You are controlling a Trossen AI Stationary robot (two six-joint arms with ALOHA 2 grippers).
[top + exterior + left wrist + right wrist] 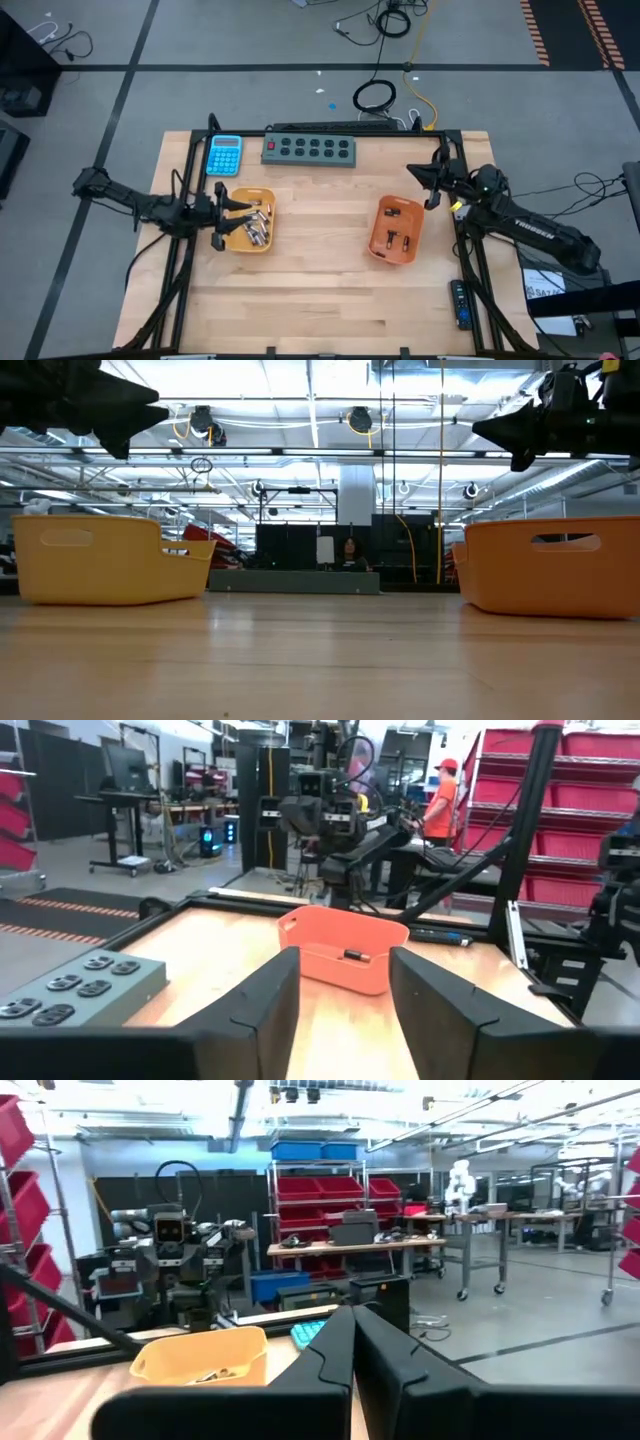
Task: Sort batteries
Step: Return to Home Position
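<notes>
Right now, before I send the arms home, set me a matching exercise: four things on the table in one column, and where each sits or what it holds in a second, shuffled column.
Things:
1. yellow plastic bin
2. orange plastic bin
3. blue calculator
4. grey power strip

Places or contents:
A. holds small dark batteries
B. far edge of the wooden table, near its middle
C. holds silvery-grey batteries
D. far left corner, left of the strip

Pairs: 1-C, 2-A, 3-D, 4-B.

The left gripper is open above the yellow bin's left side. The right gripper is shut, beyond the orange bin's far side.
</notes>
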